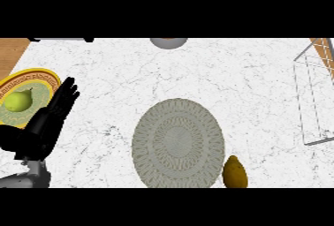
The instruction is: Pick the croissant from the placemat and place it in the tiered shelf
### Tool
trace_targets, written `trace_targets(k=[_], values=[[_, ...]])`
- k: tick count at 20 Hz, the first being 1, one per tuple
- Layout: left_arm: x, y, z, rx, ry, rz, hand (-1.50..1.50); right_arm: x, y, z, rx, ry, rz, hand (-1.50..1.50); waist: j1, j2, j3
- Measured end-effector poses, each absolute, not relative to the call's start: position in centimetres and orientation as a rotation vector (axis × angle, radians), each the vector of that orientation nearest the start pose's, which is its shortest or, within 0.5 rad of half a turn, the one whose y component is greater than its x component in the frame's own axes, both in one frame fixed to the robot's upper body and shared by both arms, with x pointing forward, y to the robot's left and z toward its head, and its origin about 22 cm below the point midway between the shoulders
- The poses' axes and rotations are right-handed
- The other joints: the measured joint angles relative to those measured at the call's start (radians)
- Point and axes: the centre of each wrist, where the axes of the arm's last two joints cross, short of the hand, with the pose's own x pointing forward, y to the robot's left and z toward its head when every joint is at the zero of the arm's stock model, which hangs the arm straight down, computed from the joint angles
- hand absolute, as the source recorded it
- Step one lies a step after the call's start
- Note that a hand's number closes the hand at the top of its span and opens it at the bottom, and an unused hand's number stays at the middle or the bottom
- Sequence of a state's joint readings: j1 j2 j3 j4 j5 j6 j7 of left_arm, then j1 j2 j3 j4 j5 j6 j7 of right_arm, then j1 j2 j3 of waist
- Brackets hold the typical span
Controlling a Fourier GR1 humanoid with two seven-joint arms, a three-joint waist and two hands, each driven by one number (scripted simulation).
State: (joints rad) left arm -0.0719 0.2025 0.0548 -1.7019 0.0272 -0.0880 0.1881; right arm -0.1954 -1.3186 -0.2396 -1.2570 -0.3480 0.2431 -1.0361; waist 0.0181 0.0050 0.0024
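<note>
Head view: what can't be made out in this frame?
Right robot hand: not in the head view.
Tiered shelf: cut by the right edge; tiers uncountable.
Croissant: lower end cut by the bottom edge.
Grey round object: mostly beyond the top edge; unidentifiable.
Plate: right rim hidden behind the open left robot hand.

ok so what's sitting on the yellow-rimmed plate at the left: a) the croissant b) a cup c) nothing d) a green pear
d: a green pear lies on the plate, while the croissant is over at the lower right edge of the placemat.
</note>
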Motion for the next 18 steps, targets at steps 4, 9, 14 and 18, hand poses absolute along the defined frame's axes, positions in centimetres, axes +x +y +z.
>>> trace_targets(k=[4,9,14,18], values=[[25.7,27.5,6.4,0.108,-1.578,-0.196,0.00,25.0,-49.4,30.2,0.619,3.206,-1.419,1.50,0.009,0.002,0.000],[25.8,27.8,6.6,0.108,-1.580,-0.197,0.00,25.2,-48.0,31.0,0.586,3.096,-1.620,1.50,0.011,0.002,0.000],[25.9,27.9,6.3,0.109,-1.576,-0.198,0.00,25.6,-46.5,29.9,0.563,2.919,-1.881,1.50,0.012,0.005,0.001],[26.0,27.7,6.5,0.102,-1.580,-0.200,0.00,25.8,-46.4,28.4,0.580,2.826,-2.027,1.50,0.017,0.006,0.001]])
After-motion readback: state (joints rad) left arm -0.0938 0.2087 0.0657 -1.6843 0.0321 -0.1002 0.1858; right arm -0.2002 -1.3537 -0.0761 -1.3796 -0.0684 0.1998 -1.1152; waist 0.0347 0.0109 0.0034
